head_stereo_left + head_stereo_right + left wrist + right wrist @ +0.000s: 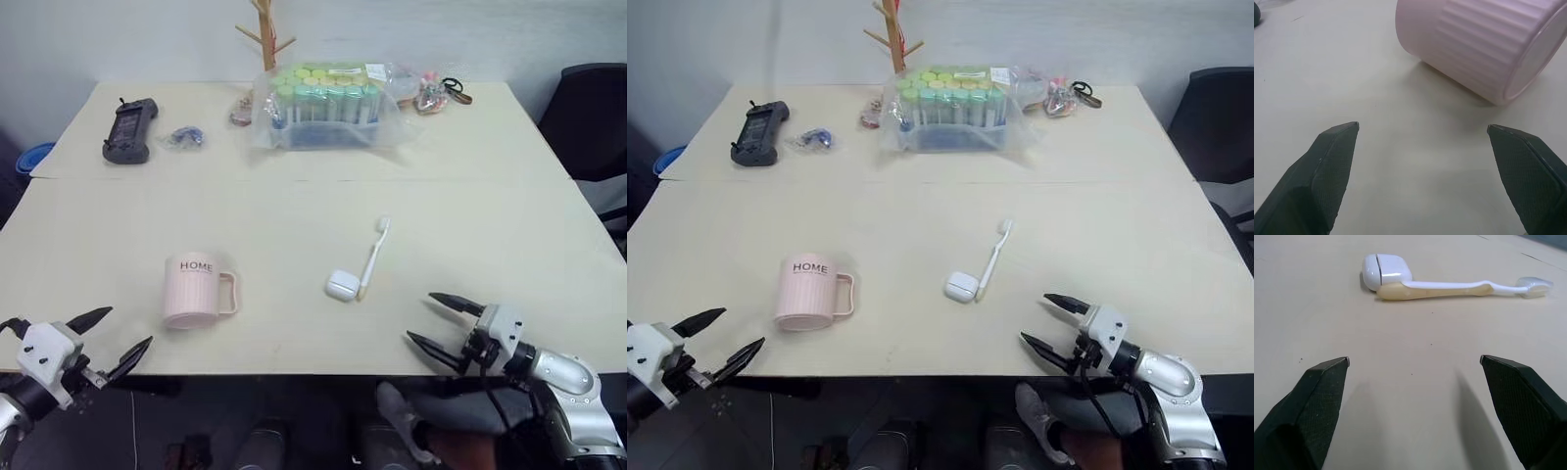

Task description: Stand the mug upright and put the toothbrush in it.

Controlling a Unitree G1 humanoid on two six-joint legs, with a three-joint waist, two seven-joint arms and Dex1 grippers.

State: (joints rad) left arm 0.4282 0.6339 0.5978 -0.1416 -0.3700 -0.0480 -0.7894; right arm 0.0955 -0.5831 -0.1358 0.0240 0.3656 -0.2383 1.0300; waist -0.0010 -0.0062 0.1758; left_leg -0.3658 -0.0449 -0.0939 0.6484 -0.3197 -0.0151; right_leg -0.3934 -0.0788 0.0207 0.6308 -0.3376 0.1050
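- Mug (198, 290): upside down on counter (294, 206); not yet righted.
- Toothbrush (373, 258): flat, right of mug, touching white case (342, 284).
- Left gripper (110, 338), right gripper (441, 321): jaws wide, empty.

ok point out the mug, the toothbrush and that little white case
mug (193, 291), left eye view, on its ribbed side under the lettering
toothbrush (372, 261), left eye view, on the middle of its handle
white case (342, 285), left eye view, on its rounded top
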